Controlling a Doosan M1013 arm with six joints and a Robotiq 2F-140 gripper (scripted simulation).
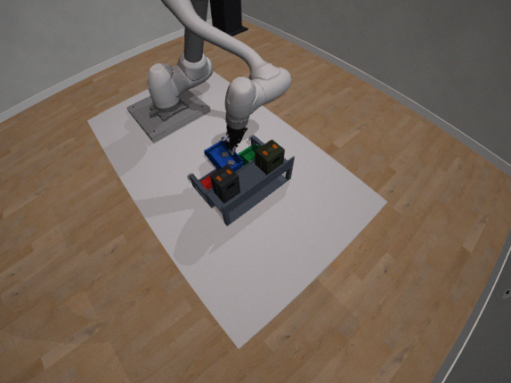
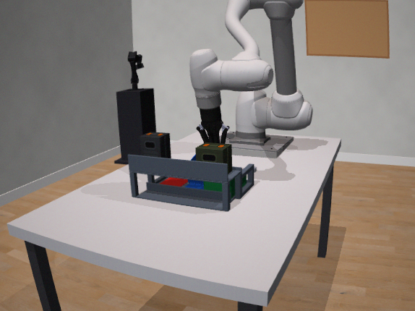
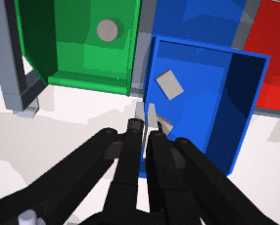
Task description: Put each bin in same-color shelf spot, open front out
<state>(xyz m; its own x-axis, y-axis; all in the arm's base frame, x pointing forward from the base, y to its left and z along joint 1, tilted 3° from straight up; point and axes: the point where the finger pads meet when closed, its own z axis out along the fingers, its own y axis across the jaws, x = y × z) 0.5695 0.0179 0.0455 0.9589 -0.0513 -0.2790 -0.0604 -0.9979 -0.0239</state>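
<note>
The black two-finger gripper [image 3: 147,119] pinches the left wall of the open-topped blue plastic bin [image 3: 196,93], fingers nearly together. The bin extends ahead of the fingertips toward the grey shelf's [image 1: 249,196] blue mark [image 3: 196,20], skewed slightly.

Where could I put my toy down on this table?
There is room on the wide stretch of table between the shelf and the near edge. Behind the shelf it is crowded: the blue bin and the arm's base plate.
</note>
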